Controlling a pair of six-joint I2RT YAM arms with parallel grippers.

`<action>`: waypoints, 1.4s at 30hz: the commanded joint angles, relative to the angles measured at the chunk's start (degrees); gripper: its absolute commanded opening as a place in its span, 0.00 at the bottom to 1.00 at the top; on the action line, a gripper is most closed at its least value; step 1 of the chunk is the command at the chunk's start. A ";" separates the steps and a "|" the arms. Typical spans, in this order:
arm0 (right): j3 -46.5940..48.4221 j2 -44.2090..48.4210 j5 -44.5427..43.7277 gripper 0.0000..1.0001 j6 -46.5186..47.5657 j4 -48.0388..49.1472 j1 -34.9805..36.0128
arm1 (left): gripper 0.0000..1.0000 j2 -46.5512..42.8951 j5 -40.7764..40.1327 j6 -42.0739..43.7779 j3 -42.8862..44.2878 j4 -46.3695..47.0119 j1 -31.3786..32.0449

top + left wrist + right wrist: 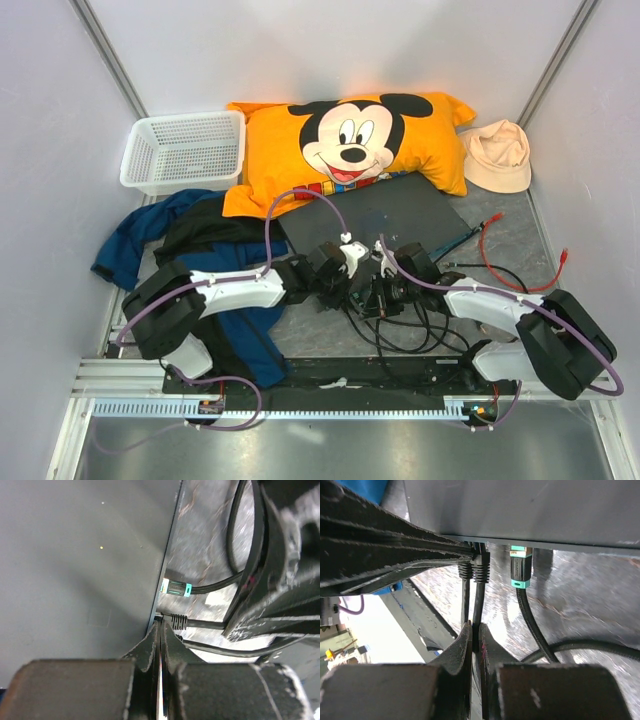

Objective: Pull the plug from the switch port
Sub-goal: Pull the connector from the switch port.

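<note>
One dark grey switch (400, 215) is seen mid-table, three plugs (480, 572) seated in its near edge — two black, one teal-banded. The left gripper (160, 630) is pressed shut; the right gripper (476, 632) is clamped on one black cable (478, 602).

Overhead; wrist cameras near switch (400, 212)

Robot lab cell, white panel walls (320, 50), aluminium mounting rail (110, 378)
</note>
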State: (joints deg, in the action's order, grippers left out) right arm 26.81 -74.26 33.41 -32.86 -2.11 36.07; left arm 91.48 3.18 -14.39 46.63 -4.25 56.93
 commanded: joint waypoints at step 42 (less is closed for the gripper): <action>1.49 -0.45 -1.33 0.00 -1.06 4.75 -0.57 | 0.02 -7.20 -7.74 12.72 -5.59 6.45 5.65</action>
State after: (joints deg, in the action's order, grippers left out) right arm 27.57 -74.63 32.82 -32.84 -4.47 35.77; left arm 85.82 -2.92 -4.86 41.50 2.50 62.04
